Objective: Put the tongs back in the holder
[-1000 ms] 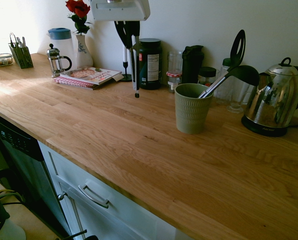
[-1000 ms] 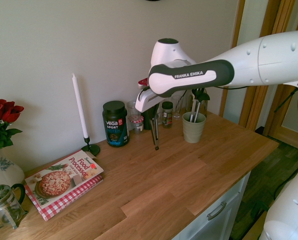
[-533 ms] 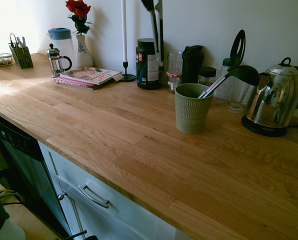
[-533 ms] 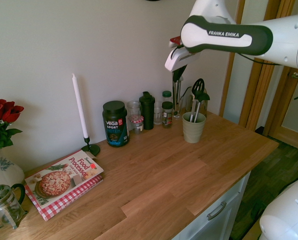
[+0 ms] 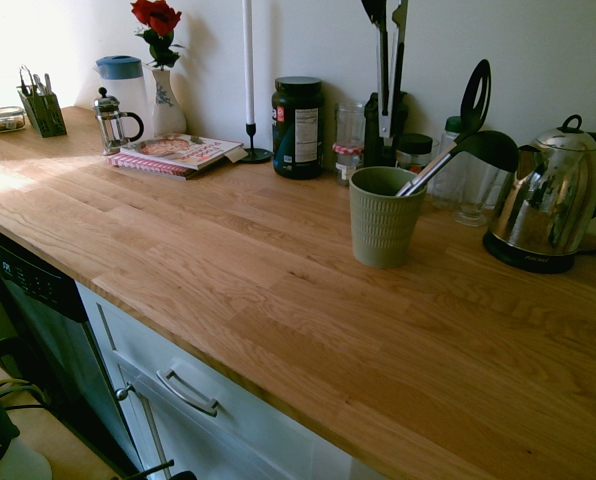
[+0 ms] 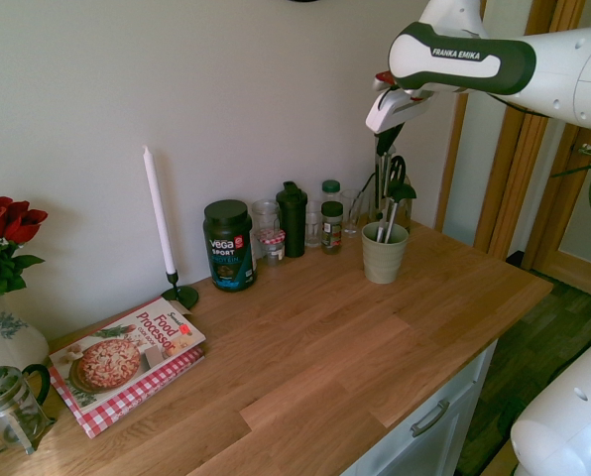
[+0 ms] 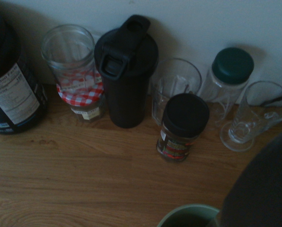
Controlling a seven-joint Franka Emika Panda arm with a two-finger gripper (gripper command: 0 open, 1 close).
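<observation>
Hanging upright from the shut claw (image 6: 385,136), the tongs (image 5: 389,62) look light, stiff and slippery; gripped at the black heads, they dangle above the holder (image 5: 381,216).

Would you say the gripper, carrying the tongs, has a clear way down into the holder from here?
Probably yes. The gripper holds the tongs upright above the holder, slightly toward the wall. A ladle leans on the far rim, but most of the mouth looks open.

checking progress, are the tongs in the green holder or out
Out. The tongs hang upright from the gripper, their hinge end in the air behind the holder, above its rim.
</observation>
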